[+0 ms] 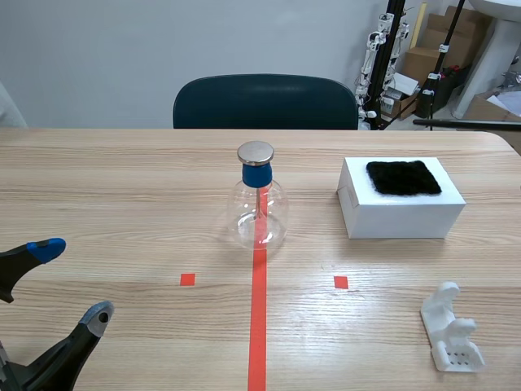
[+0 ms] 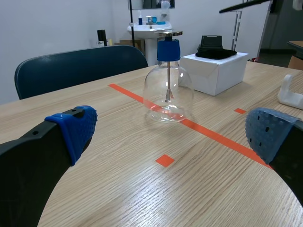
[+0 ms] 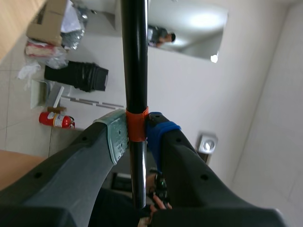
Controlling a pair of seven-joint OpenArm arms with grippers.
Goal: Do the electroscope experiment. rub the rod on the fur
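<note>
The rod [image 3: 135, 56] is clamped between the pads of the right gripper [image 3: 137, 135], while the fur [image 1: 403, 177] lies on a white box [image 1: 399, 213].
The rod is seen as a slim, glossy black stick with a narrow orange band, and the two pads are pressed against it at that band. In the scene view a thin black bar, likely the rod, is seen at the right edge of the frame, above the box. The fur is a flat, square, deep-black patch on the box top, right of centre. A glass electroscope flask [image 1: 257, 204] with a blue stopper and metal disc is placed mid-frame on the red tape line. The left gripper [image 1: 73, 281] is held at lower left with its fingers spread wide apart, nothing between them.
</note>
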